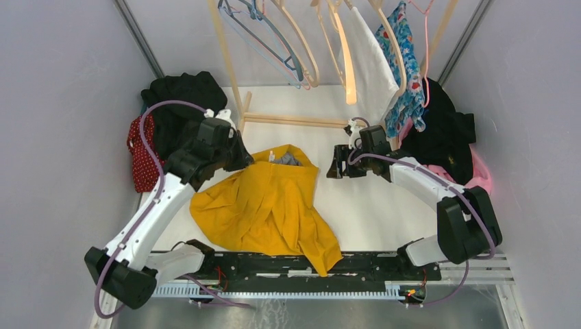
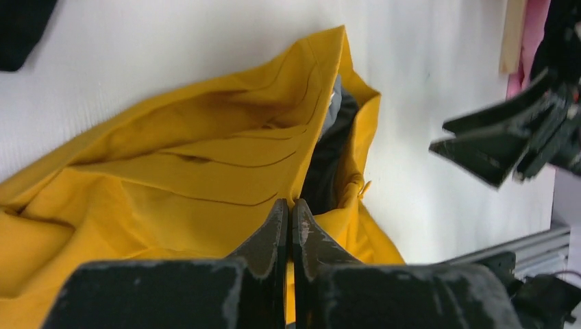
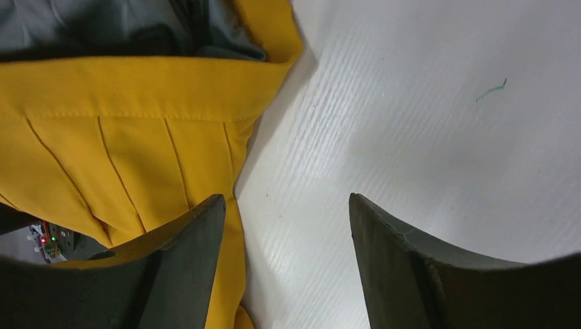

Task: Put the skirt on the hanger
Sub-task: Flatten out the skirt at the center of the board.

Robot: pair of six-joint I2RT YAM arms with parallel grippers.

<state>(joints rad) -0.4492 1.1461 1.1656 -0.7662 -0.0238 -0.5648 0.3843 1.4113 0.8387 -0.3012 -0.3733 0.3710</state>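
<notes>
Yellow skirt is partly lifted off the white tabletop, held up by the left pincer. Its waistband end points away from the arm bases, and grey lining shows in the waist opening.

Left pincer: jaws pressed together with the tips on the waistband edge at the left side of the opening. A thin yellow sliver shows between the fingers, so it is clamped on the skirt fabric. The rest of the skirt fans out from this pincer toward the arm bases and to its right.

Right pincer: jaws wide apart, holding nothing, over bare tabletop just right of the waistband. Its left finger overlaps the pleated yellow edge in the wrist view; cannot tell if it touches. The two pincers face each other across the waist opening, apart.

Beyond both pincers:
- wooden rack with hangers
- white garment and blue patterned garment hanging on it

Left of the left pincer:
- black clothing pile
- red dotted garment

Right of the right pincer:
- black garment
- pink cloth at its edge
</notes>
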